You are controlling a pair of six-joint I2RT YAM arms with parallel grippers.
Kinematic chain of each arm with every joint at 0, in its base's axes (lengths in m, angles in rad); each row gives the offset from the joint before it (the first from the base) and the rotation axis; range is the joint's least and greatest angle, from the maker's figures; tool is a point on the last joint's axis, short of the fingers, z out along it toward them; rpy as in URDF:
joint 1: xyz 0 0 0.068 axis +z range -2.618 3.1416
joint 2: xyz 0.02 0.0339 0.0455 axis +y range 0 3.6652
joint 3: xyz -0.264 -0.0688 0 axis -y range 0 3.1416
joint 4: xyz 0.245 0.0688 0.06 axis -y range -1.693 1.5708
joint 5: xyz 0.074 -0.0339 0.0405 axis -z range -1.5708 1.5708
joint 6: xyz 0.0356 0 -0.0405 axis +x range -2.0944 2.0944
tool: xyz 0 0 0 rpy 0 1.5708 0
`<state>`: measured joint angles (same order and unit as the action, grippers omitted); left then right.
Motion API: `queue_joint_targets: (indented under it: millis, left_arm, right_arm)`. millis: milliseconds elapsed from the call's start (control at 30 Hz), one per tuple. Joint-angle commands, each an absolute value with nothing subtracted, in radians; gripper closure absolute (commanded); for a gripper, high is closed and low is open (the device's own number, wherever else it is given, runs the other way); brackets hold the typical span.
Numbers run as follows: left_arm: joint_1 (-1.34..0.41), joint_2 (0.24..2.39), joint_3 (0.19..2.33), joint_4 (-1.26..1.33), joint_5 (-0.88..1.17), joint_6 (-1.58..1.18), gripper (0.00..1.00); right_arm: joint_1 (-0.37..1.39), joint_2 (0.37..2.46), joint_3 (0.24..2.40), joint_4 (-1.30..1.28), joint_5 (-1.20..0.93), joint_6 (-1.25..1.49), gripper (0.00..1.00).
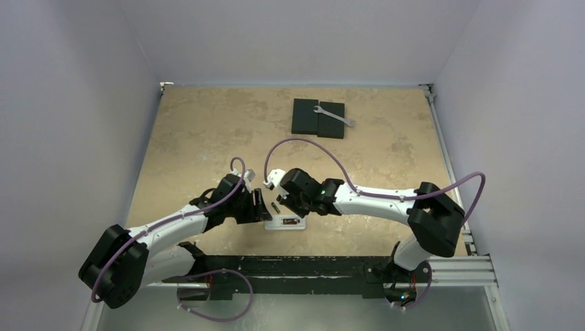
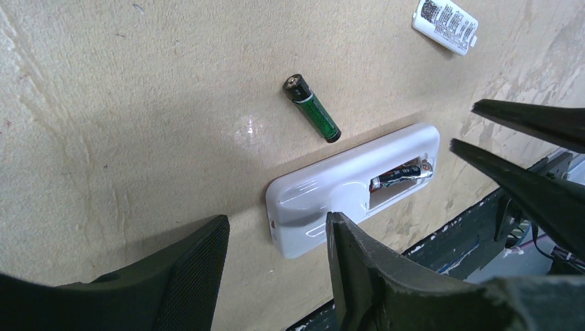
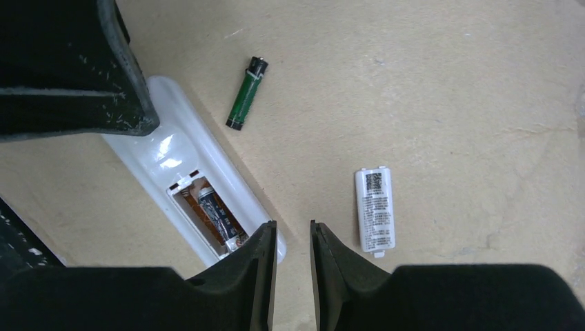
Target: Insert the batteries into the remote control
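Hovering left pincer [image 2: 278, 221]: spread, nothing between its fingers; one fingertip overlaps the near end of the remote control [image 2: 324, 186].
Opposite, right pincer [image 3: 292, 226]: fingers barely parted, holding nothing, low at the remote's recess end.
Remote's position: back up on the counter [image 3: 448, 83], recess uncovered, between both pincers.
First battery [image 2: 400, 174]: lying in the recess.
Second battery [image 2: 312, 108]: loose on the counter, just beside the remote.
White cover [image 3: 374, 209]: flat, apart.

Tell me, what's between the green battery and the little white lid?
Nothing. The right wrist view shows only bare tan table between the green battery and the white lid.
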<state>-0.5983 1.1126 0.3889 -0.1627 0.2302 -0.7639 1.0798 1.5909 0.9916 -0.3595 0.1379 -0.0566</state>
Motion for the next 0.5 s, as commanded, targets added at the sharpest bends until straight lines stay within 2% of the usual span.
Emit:
queue_joint_targets:
  millis: [0,233,467]
  left_arm:
    - [-0.601,1.120,0.406,-0.148,0.227,-0.736,0.47]
    - [-0.601,1.116,0.403,-0.150,0.230,-0.738,0.47]
    - [-0.601,1.105,0.396,-0.147,0.230,-0.742,0.47]
  right_arm:
    - [1.069,1.533,1.014,-0.350,0.156,0.069,0.69]
    - [1.069,1.511,1.010,-0.321,0.091,0.111,0.69]
    - [1.069,1.551,1.006,-0.304,0.100,0.157,0.74]
